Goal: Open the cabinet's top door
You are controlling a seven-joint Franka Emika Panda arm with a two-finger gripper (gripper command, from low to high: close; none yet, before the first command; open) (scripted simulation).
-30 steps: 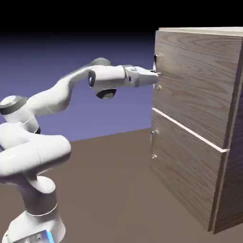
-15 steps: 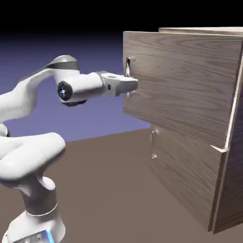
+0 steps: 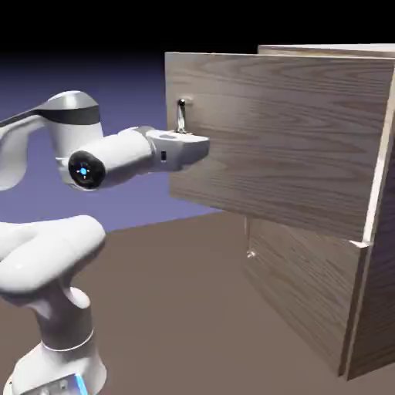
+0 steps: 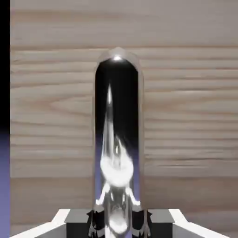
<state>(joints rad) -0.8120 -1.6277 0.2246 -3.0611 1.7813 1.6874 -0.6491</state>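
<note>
top door (image 3: 285, 146) further out than before, tool (image 3: 193, 145) clamped on handle (image 3: 181, 116)

White arm (image 3: 46, 254) rises from lower left of ext. view, folds back on itself, then forearm runs roughly level to the right. Wrist sits w/ its round end cap facing the camera. Gripper (image 3: 185, 143) at arm's far right end, held level, jaws clamped tight on the handle (image 3: 181, 116). Hand view: the two grey fingertips (image 4: 160, 217) sit at bottom edge, either side of the handle (image 4: 117, 139), pressed against it.
</note>
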